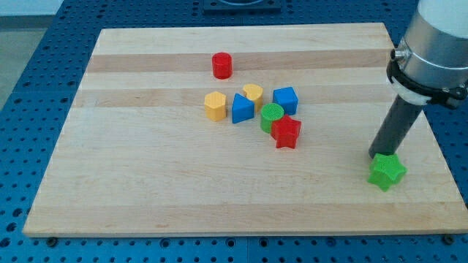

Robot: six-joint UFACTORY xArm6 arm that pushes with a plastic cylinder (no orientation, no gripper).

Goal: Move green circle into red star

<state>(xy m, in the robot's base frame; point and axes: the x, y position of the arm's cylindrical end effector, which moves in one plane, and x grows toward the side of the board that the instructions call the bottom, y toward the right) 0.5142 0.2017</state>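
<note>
The green circle (271, 115) sits near the board's middle, touching the red star (287, 132) just below and to its right. My tip (376, 153) is far to the view's right, at the upper left edge of a green star (386, 172), well away from the green circle and red star.
A red cylinder (221, 65) stands toward the view's top. A yellow hexagon (215, 106), blue triangle (242, 109), yellow block (253, 93) and blue cube (286, 99) cluster around the green circle. The wooden board (146, 183) lies on a blue perforated table.
</note>
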